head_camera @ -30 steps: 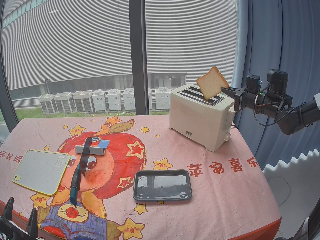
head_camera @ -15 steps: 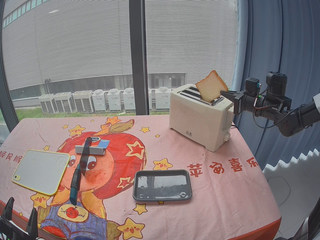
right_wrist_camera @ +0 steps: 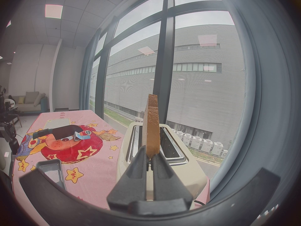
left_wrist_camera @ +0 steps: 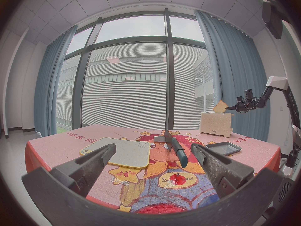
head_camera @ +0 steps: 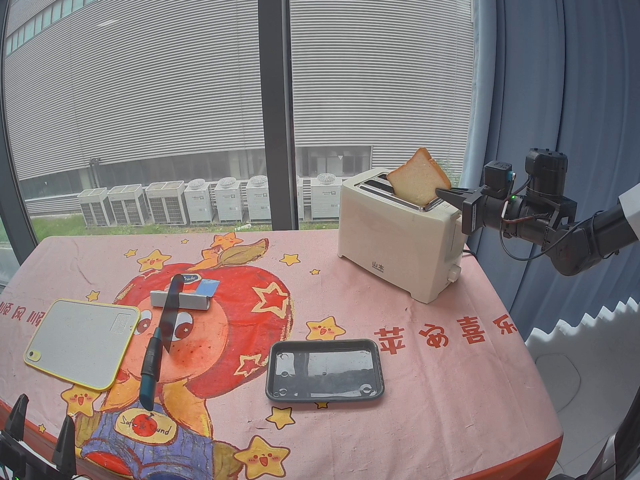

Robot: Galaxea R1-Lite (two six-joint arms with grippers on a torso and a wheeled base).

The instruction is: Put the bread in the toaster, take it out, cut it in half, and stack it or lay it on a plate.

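Over the toaster (head_camera: 393,248), right fingers (right_wrist_camera: 138,168) pinch the bread (head_camera: 417,178) by its edge; left fingers (left_wrist_camera: 89,165) stand spread wide.

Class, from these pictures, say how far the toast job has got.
Done: tan bread slice picked up. In hand: the right hand, shut on it, holds its corner in a slot of the white toaster. Left, apparently: toasting, cutting on the pale board with the teal-handled knife, plating on the dark tray.

curtain (head_camera: 513,88) just beside toaster (head_camera: 393,245)
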